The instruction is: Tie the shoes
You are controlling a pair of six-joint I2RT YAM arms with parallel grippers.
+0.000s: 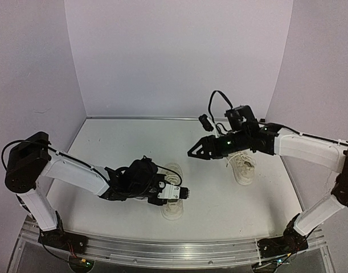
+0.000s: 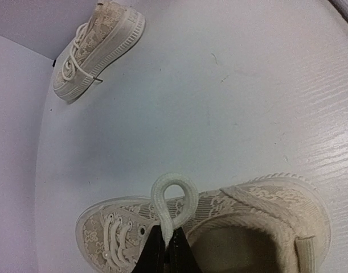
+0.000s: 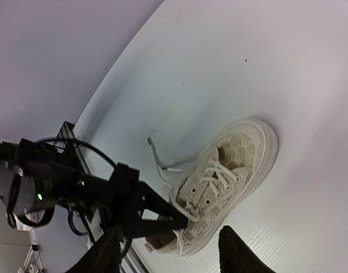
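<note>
Two shoes (image 2: 99, 45), left pincer (image 2: 167, 242) pinching lace loop (image 2: 175, 194)

Top camera looking down on whole table (image 1: 230, 216); left wrist looking closely at shoe (image 2: 248, 207); right wrist sharing it, farther off.

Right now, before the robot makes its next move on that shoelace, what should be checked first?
1. Is the left gripper shut on the lace loop? Ok.
2. Does the lace loop stand clear above the near shoe? Ok.
3. Is the right gripper open and empty? Ok.
4. Is the loose lace end in plain view on the table? Ok.
5. Is the bow finished on the near shoe? Not ok, only one loop is formed.
6. Is the far shoe tied? Cannot tell.
</note>
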